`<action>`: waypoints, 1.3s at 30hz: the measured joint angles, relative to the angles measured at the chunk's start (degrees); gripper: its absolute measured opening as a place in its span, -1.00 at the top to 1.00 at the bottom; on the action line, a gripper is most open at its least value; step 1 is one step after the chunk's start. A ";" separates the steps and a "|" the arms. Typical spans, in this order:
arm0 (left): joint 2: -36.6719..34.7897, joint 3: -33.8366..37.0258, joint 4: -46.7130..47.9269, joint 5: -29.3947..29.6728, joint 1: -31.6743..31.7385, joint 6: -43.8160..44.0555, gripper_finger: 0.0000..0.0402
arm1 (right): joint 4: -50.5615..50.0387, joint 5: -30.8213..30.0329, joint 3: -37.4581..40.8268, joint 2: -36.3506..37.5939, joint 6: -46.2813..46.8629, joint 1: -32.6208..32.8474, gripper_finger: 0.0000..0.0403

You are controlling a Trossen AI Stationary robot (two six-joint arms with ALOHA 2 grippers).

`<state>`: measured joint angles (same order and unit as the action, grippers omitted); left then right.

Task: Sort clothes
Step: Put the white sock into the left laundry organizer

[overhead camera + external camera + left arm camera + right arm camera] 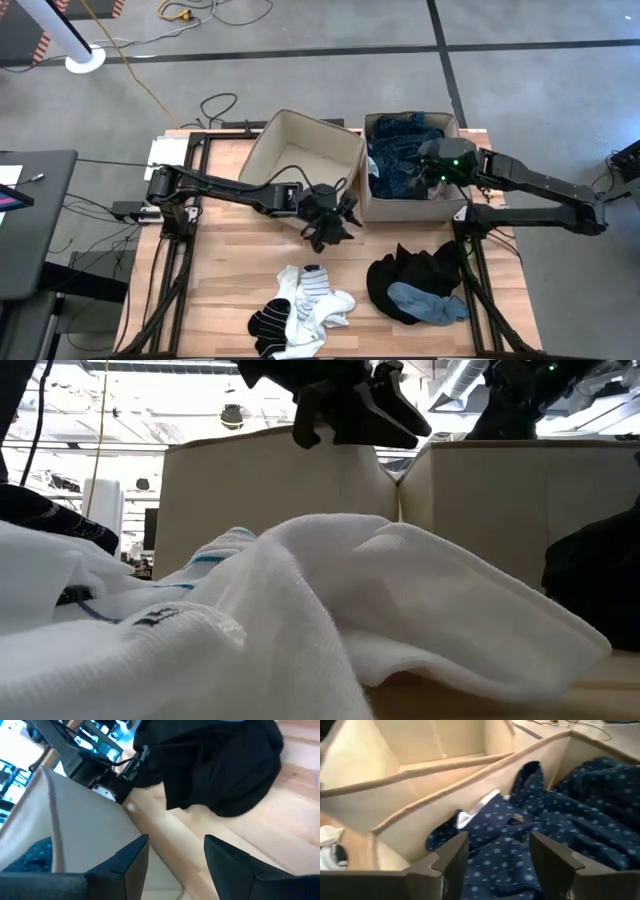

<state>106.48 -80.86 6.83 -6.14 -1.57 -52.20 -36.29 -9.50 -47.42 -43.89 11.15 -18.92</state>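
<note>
The left gripper [330, 215] hangs open and empty in front of the left bin [262, 158]. Below lie white and striped socks [300, 310], then black and light blue pieces [418, 285]. The right gripper [496, 857] stands open over the dotted blue garment [400, 155] in the right bin [410, 208].

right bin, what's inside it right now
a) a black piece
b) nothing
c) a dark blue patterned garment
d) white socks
c: the dark blue patterned garment fills the right bin under the open right claw, while the socks and black piece lie on the table.
</note>
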 joint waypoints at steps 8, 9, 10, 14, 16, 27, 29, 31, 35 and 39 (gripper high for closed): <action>0.04 0.19 -6.67 -3.67 5.80 -5.04 0.08 | 0.16 0.27 -0.02 0.07 1.02 7.06 -0.08; 0.04 0.19 -7.40 -4.23 6.49 -5.58 0.08 | 0.18 -0.01 -0.02 0.07 1.04 7.87 -0.08; 0.06 0.23 -8.08 -4.81 7.12 -6.11 0.08 | 0.20 -0.43 -0.02 0.07 1.06 8.63 -0.08; 0.06 -0.17 -10.89 -9.02 9.75 -2.99 0.08 | 0.57 -1.68 -0.04 0.07 1.51 11.01 -0.08; -0.69 -0.91 -10.73 -14.19 10.74 1.27 0.08 | 0.87 -2.33 -0.04 0.07 1.54 12.23 -0.08; -11.91 -2.76 -12.25 -34.33 9.93 8.89 0.08 | 3.77 -2.66 -0.07 0.07 0.85 16.41 -0.08; -15.48 -2.76 -10.43 -35.61 9.90 10.32 0.08 | 3.77 -2.68 -0.07 0.07 0.86 17.23 -0.08; -18.98 -2.86 -7.77 -36.06 9.88 11.20 0.08 | 3.77 -2.70 -0.07 0.07 0.87 18.45 -0.08; -25.14 -2.87 1.71 -36.07 9.49 11.62 0.08 | 3.93 -2.70 -0.07 0.07 0.88 21.07 -0.08; -29.42 -2.89 11.55 -36.18 7.90 14.45 0.08 | 4.36 -2.72 -0.07 0.07 0.96 23.65 -0.08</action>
<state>77.06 -83.74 18.38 -42.33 6.33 -37.75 -31.92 -12.23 -47.48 -43.81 12.12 4.73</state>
